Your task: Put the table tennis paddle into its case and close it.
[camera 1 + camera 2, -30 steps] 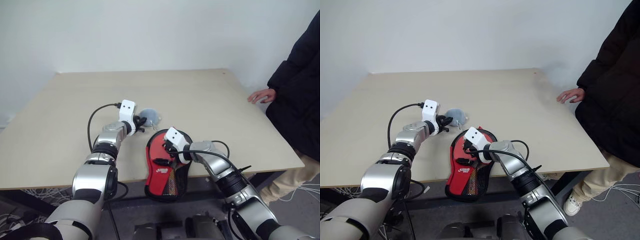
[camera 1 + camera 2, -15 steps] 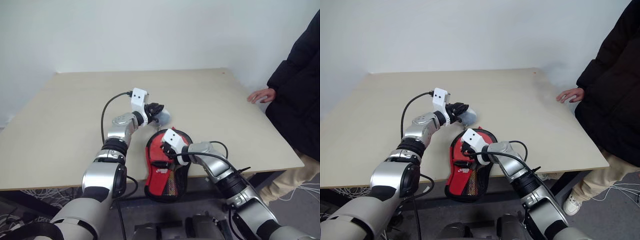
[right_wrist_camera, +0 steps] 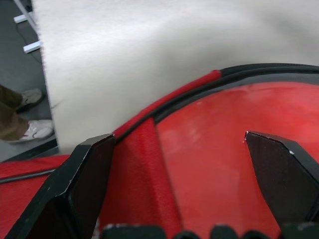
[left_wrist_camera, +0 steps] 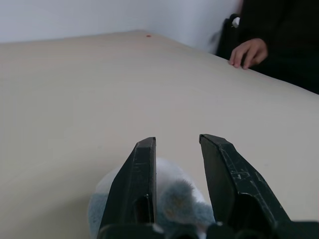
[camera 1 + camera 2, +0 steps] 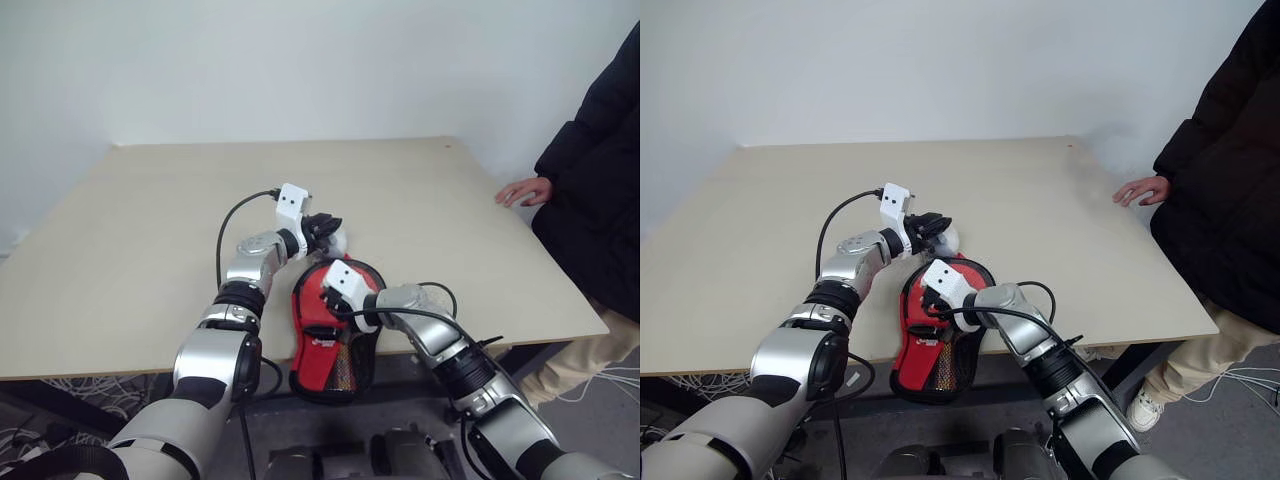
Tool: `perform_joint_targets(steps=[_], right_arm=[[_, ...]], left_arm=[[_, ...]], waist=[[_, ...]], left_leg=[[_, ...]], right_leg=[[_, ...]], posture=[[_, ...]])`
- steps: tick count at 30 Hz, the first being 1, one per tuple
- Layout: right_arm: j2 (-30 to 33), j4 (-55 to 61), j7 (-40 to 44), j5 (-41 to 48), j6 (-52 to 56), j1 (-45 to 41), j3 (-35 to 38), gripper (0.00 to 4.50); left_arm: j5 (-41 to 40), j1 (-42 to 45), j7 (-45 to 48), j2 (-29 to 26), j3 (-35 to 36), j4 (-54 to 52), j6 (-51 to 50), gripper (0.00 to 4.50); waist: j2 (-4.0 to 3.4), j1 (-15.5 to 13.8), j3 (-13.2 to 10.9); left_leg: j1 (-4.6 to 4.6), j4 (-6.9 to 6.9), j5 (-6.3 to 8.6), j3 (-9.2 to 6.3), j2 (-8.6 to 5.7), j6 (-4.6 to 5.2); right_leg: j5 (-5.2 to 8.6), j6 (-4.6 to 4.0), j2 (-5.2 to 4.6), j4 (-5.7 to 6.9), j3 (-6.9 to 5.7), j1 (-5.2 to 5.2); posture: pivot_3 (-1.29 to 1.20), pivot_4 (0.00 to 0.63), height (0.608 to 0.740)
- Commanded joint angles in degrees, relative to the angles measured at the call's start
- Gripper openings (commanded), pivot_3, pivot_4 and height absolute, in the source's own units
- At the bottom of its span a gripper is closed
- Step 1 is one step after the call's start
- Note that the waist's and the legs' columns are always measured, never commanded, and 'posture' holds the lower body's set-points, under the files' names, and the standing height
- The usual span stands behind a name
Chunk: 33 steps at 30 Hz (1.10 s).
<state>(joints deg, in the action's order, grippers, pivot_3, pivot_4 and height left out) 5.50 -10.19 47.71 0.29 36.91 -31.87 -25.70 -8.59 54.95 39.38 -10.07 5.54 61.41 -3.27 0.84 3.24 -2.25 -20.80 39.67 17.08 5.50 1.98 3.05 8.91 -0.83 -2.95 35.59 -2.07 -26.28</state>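
The case (image 5: 335, 335) lies at the table's front edge, its black-edged round part on the table and its meshed lower part hanging over the edge. Its round part shows a glossy red face (image 3: 224, 149). I cannot tell whether that is the table tennis paddle or the case's red panel. My right gripper (image 5: 322, 305) hovers over this red face with its fingers spread wide open (image 3: 177, 135). My left gripper (image 5: 328, 232) sits just beyond the case's top, shut on a small pale grey-blue round object (image 4: 172, 199).
A person in a dark jacket stands at the right, one hand (image 5: 525, 190) resting on the table's right edge. The light wooden table (image 5: 150, 200) stretches away bare to the left and back. Cables lie on the floor below the front edge.
My left gripper has swung right and slightly up, bringing the grey-blue object along to the case's top. The right gripper and the case have stayed put.
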Motion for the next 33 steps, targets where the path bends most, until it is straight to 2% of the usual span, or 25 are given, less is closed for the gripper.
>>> perform_joint_targets(steps=[1, 14, 25, 28, 33], right_arm=[[0.24, 1.03, 0.6, 0.9, 1.0, 0.38, -1.05, 4.5], [0.42, 1.27, 0.77, 1.28, 1.46, 0.31, -1.67, 4.5], [0.21, 0.66, 1.63, 1.38, 1.27, -0.27, -2.17, 4.5], [0.86, 0.29, 2.26, 1.45, 1.17, -0.53, -1.9, 4.5], [4.54, -4.02, 3.82, 1.59, -0.89, -3.52, 0.92, 4.5]], left_arm=[[0.6, 1.19, 0.25, 1.23, -0.85, -1.34, 0.83, 1.38], [-1.13, -0.39, 3.78, 1.92, -1.61, -13.99, -5.03, 1.38], [-5.09, -2.29, 1.83, -5.56, 1.45, -33.5, -16.58, 1.38], [-5.73, -8.16, 4.44, -8.9, -0.27, -42.42, -20.25, 1.38], [-8.88, -20.96, 6.53, -10.65, -2.84, -57.0, -26.81, 1.38]], waist=[[0.0, 0.0, 0.0], [0.01, 0.02, 0.0], [0.0, 0.02, 0.0], [-0.01, 0.12, 0.0], [0.0, -0.29, 0.0]], left_leg=[[0.0, 0.0, 0.0, 0.0, 0.0, 0.0], [0.01, 0.0, 0.0, 0.01, 0.0, 0.0], [0.07, 0.0, 0.0, 0.0, 0.03, 0.0], [0.08, -0.01, 0.0, 0.03, 0.03, -0.01], [0.08, 0.01, 0.0, 0.03, 0.02, -0.01]], right_leg=[[0.0, 0.0, 0.0, 0.0, 0.0, 0.0], [0.0, 0.0, 0.0, 0.0, 0.01, 0.01], [0.0, 0.0, 0.04, 0.02, 0.04, 0.04], [0.0, 0.0, 0.04, 0.03, 0.08, 0.03], [0.01, 0.0, 0.01, 0.02, 0.07, 0.05]], posture=[[0.0, 0.0, 0.74], [0.0, 0.0, 0.74], [0.0, 0.0, 0.74], [0.0, 0.0, 0.74], [0.0, 0.0, 0.74]])
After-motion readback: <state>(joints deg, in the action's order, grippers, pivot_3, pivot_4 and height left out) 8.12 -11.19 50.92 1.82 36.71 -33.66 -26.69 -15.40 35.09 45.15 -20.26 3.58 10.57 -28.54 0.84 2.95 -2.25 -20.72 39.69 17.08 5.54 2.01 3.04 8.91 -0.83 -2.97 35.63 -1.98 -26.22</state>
